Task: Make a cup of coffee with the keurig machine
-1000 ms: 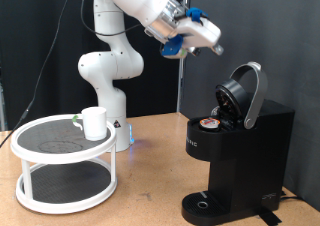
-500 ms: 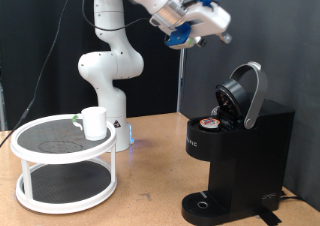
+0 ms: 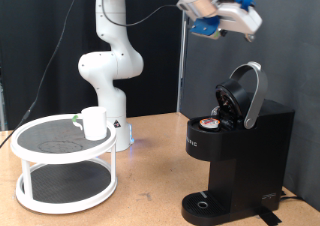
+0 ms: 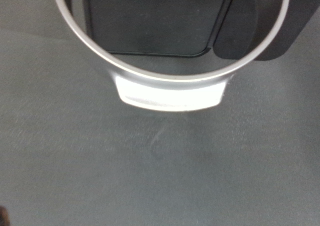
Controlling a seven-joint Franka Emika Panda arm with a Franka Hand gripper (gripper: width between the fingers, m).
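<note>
- One keurig machine (image 3: 240,146) stands on the bench (image 3: 150,186) directly below the end effector (image 3: 252,24), its lid raised and a pod (image 3: 211,123) showing in the chamber.
- One cup (image 3: 94,122) sits on a white two-tier stand (image 3: 62,166), far below the end effector toward the exterior view's left.
- The arm reaches high across the exterior view's top; the fingers are apart.

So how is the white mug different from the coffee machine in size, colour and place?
The white mug is small; the Keurig machine is far bigger. The mug is white, the machine matte black. The mug stands on the white two-tier stand at the exterior view's left; the machine stands at its right, lid raised, with a pod in it. The end effector touches neither.
</note>
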